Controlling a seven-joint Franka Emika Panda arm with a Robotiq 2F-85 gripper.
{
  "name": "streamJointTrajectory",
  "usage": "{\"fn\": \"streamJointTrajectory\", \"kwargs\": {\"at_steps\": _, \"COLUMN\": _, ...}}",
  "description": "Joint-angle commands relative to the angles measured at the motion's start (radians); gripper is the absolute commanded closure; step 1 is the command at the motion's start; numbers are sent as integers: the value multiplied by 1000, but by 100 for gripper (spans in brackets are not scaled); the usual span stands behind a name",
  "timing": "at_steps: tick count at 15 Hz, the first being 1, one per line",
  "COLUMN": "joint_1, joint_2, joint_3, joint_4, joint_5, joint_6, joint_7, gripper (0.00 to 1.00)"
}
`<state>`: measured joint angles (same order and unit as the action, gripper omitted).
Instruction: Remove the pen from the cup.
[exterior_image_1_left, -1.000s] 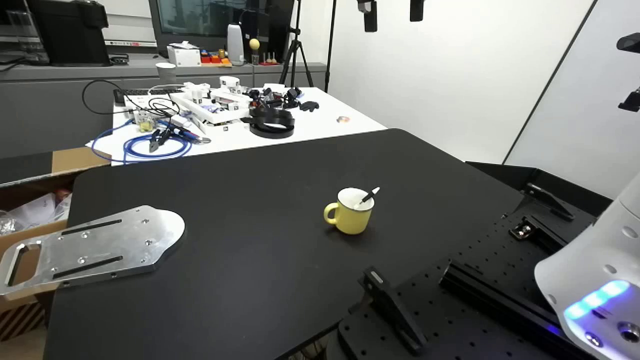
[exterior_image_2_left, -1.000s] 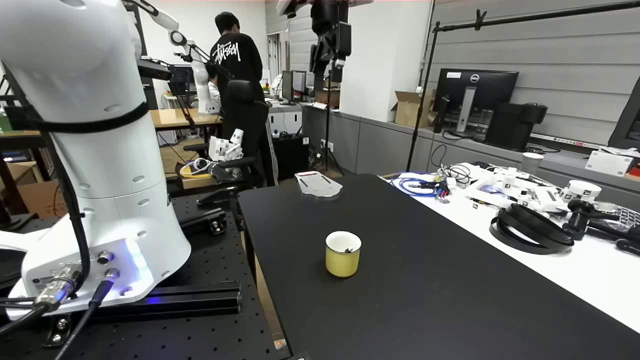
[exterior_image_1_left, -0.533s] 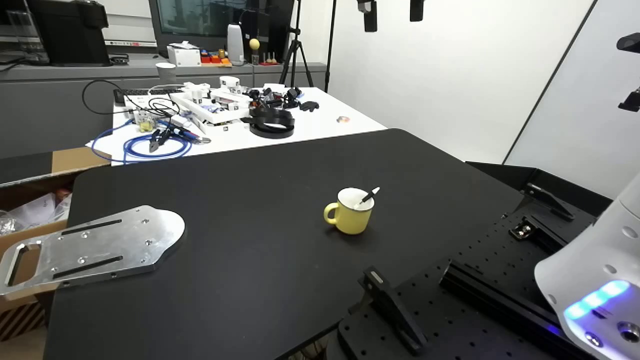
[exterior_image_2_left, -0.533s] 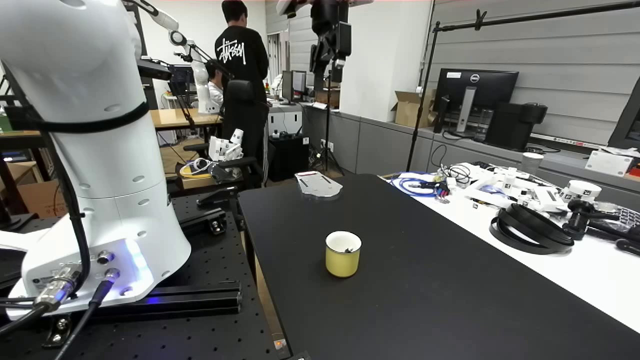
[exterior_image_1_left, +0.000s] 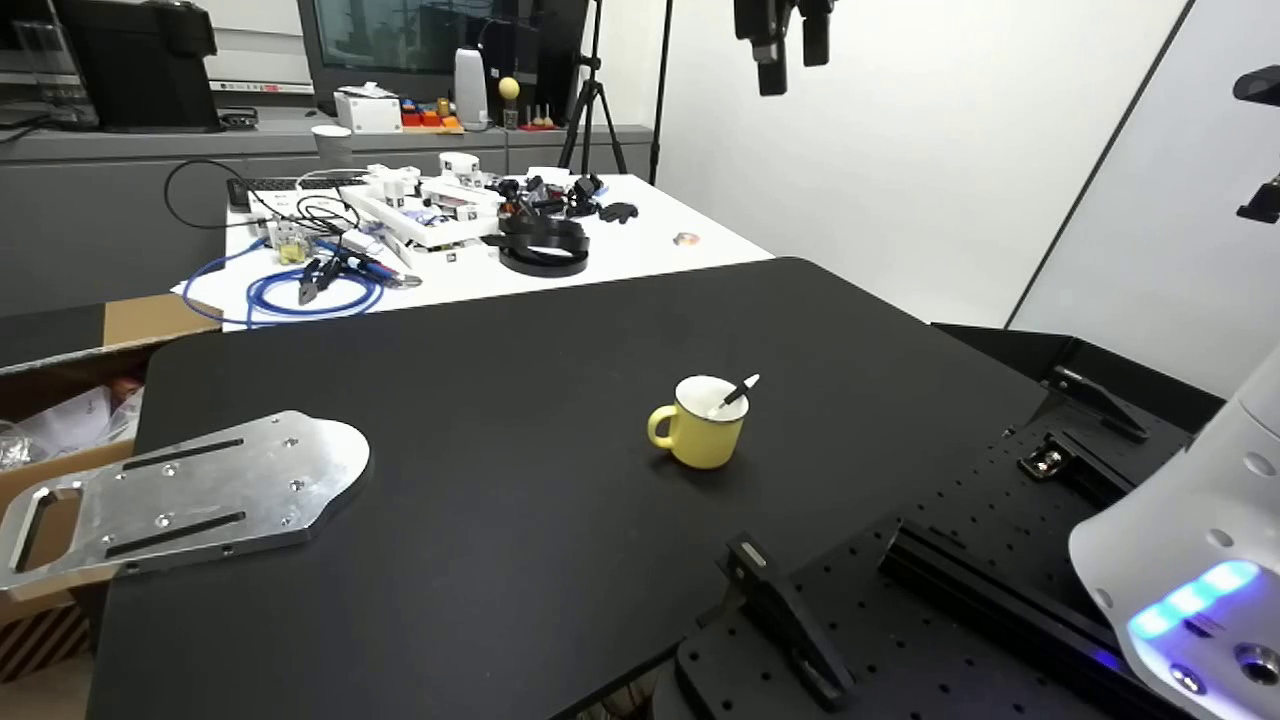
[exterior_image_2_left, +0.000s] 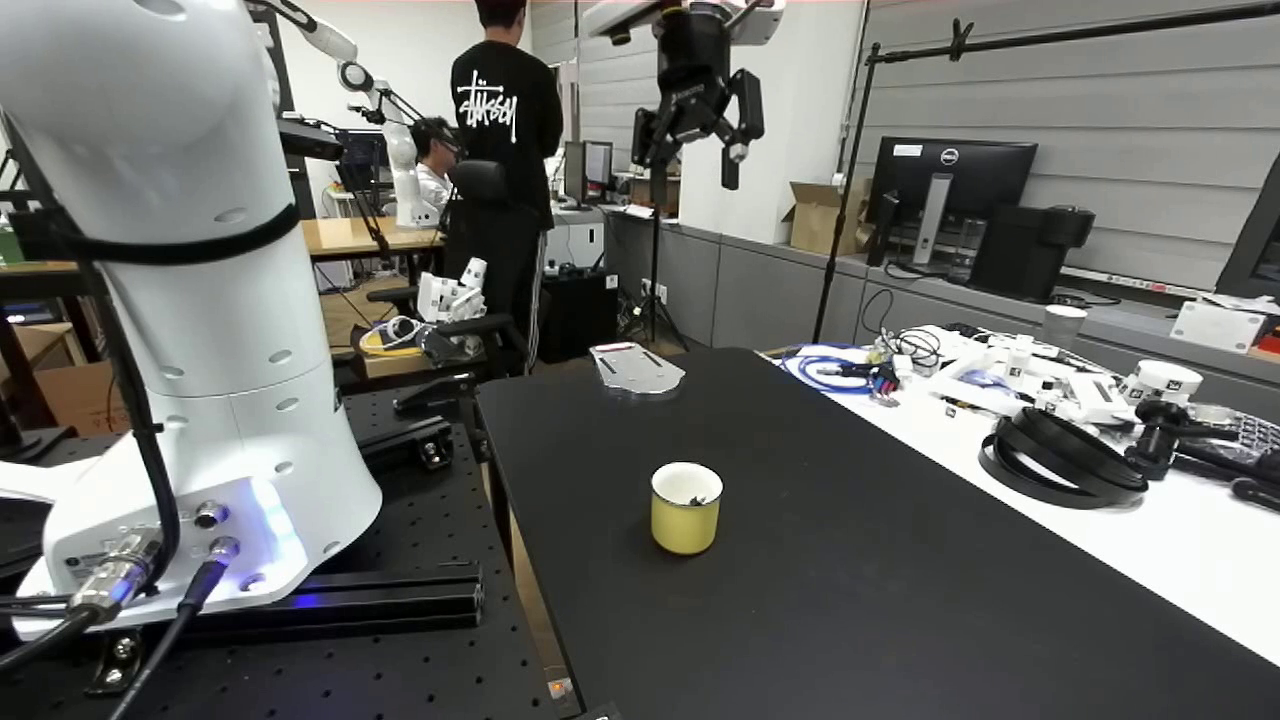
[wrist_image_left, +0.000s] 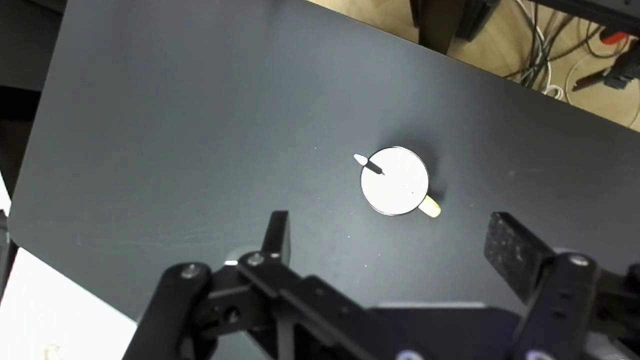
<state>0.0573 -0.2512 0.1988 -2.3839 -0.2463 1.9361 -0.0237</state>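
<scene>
The small yellow cup (exterior_image_1_left: 703, 442) stands upright on the black table, its handle on the left in that exterior view; it also shows in an exterior view (exterior_image_2_left: 685, 527) and from above in the wrist view (wrist_image_left: 397, 197). The pen (exterior_image_1_left: 738, 393) leans in the cup, its white end above the rim and its dark part inside. In the wrist view the pen (wrist_image_left: 373, 166) crosses the cup's upper-left rim; in an exterior view only a dark bit of the pen (exterior_image_2_left: 697, 501) shows. My gripper (exterior_image_2_left: 694, 182) is open and empty, high above the table, apart from the cup. Its spread fingers also show in the wrist view (wrist_image_left: 392, 232).
A flat metal plate (exterior_image_1_left: 220, 480) lies at the table's far end from the arm base. Black clamps (exterior_image_1_left: 785, 620) and rails (exterior_image_1_left: 1000, 610) stand by the robot base (exterior_image_2_left: 200, 420). A white table (exterior_image_1_left: 640, 240) with cables and parts adjoins the black table.
My gripper has turned and come down slightly; it now shows with fingers spread, lower and more to the right in an exterior view. The cup and pen have not moved. A person behind moved right.
</scene>
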Motion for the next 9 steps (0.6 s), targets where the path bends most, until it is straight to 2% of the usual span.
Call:
{"fn": "streamJointTrajectory", "kwargs": {"at_steps": 1, "joint_1": 12, "joint_2": 101, "joint_3": -67, "joint_4": 50, "joint_5": -62, "joint_6": 5, "joint_7": -205, "gripper": 0}}
{"fn": "streamJointTrajectory", "kwargs": {"at_steps": 5, "joint_1": 13, "joint_2": 214, "joint_3": -108, "joint_4": 59, "joint_5": -56, "joint_6": 41, "joint_7": -430, "gripper": 0}}
{"fn": "streamJointTrajectory", "kwargs": {"at_steps": 9, "joint_1": 10, "joint_2": 353, "joint_3": -103, "joint_4": 84, "joint_5": -142, "joint_6": 36, "joint_7": -440, "gripper": 0}}
